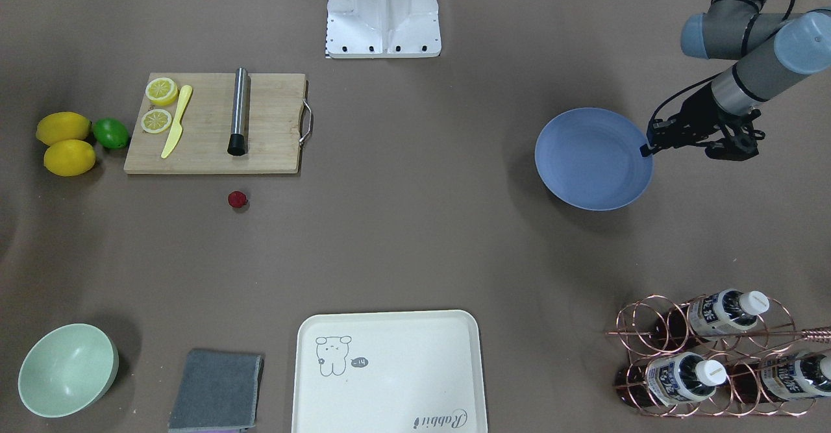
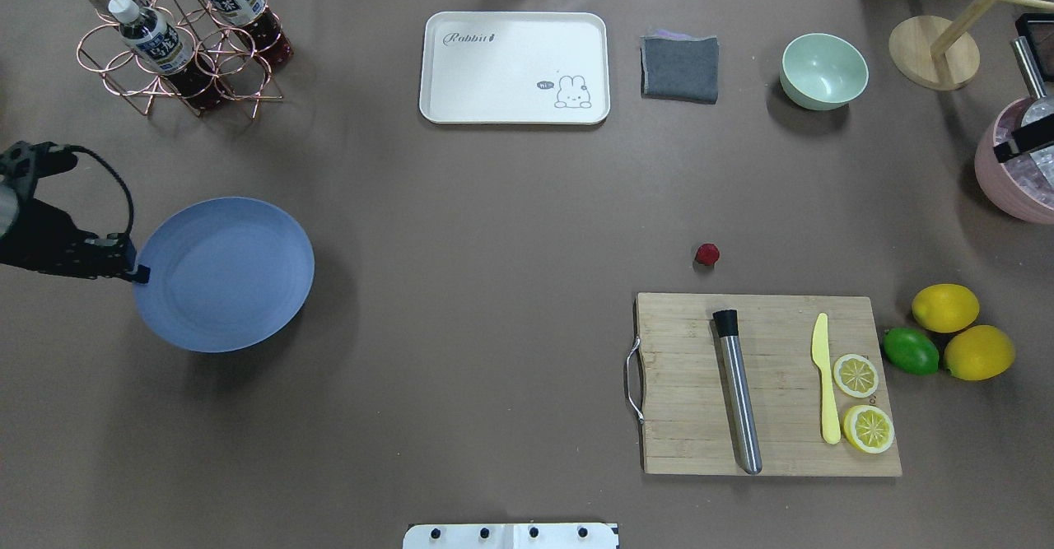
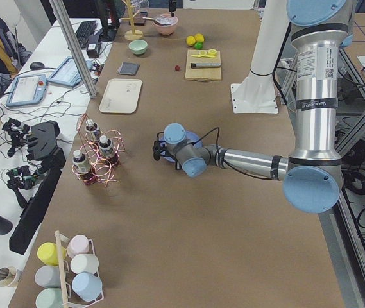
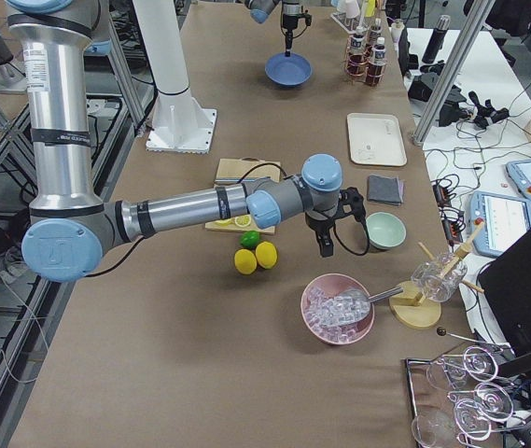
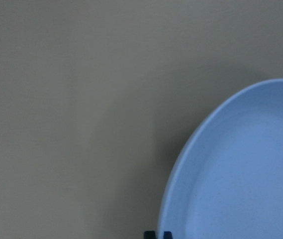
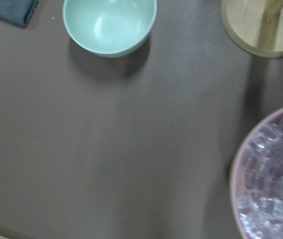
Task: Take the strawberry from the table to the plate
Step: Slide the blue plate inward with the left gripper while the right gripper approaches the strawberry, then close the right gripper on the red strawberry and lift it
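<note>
While pinching the plate [image 2: 230, 273] rim with the left gripper [image 2: 142, 273], fingers near-closed: leaving the strawberry [image 2: 706, 254] far right on the table [image 2: 494, 244], beside the cutting board [image 2: 683, 417]. Right gripper [image 4: 326, 245] spread: fully open. Risking rolling it by off-centre closing.

Strawberry [image 2: 706, 254] lies on bare surface [image 2: 494, 302], open on three sides. The low edge of the cutting board [image 2: 770, 384] is just beside it on the robot's side, with a steel rod [image 2: 737, 393] lying flat on the board. A broad, unobstructed lane runs from berry to plate [image 2: 224, 273]. Plate interior bare. Left hand [image 2: 142, 273] sits at the plate's outer rim. Bottle rack [image 2: 177, 47], tray [image 2: 515, 67], cloth [image 2: 679, 67] and green bowl [image 2: 823, 72] line the far edge, well apart from the lane.
</note>
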